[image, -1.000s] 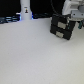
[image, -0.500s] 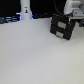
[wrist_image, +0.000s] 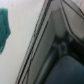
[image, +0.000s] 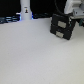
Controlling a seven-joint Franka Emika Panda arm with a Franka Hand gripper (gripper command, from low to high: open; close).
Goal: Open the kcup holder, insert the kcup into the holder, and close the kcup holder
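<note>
The kcup holder (image: pixel 62 26) is a black box with two stacked drawer fronts, standing at the back on the exterior view's right. Both fronts look shut. My arm (image: pixel 75 7) hangs right above and behind it, and the gripper itself is partly hidden there. In the wrist view the holder's dark body and pale edge (wrist_image: pixel 55 50) fill most of the picture, very close and blurred. A teal-green patch (wrist_image: pixel 4 27) shows at one edge, above the white table; it is my gripper's finger. No kcup shows in the exterior view.
A tall white bottle-like object (image: pixel 25 10) with a blue glow at its base stands at the back on the exterior view's left. The white table (image: pixel 35 55) spreads in front. Dark clutter lines the back edge.
</note>
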